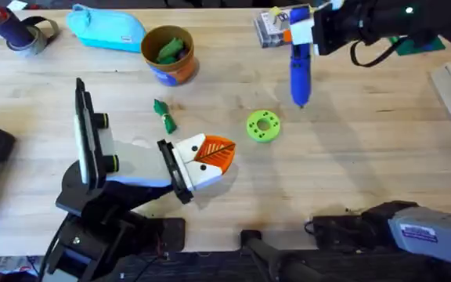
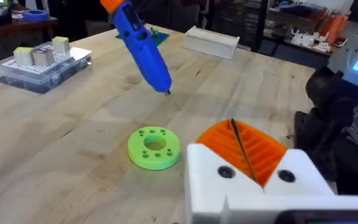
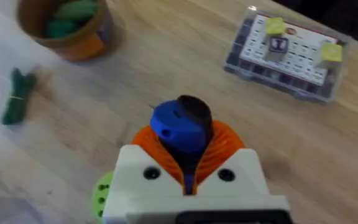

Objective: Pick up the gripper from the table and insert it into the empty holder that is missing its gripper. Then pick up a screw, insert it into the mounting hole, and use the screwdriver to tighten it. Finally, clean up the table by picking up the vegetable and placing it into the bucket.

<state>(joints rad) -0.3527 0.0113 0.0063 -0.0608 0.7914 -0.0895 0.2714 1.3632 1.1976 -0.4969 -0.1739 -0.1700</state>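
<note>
1. Blue screwdriver point(image 1: 300, 66) hangs tilted above the counter point(image 1: 366, 149), clamped in the right gripper point(image 3: 188, 155).
2. Green vegetable point(image 1: 164, 115) lies on pale wood near the bucket point(image 1: 168, 53).
3. Left gripper point(image 2: 244, 149) closed together, empty.
4. Cluttered shelves behind.

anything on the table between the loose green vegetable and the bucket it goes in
Nothing visible: bare table lies between the vegetable and the bucket. The green disc sits well off to the side.
</note>
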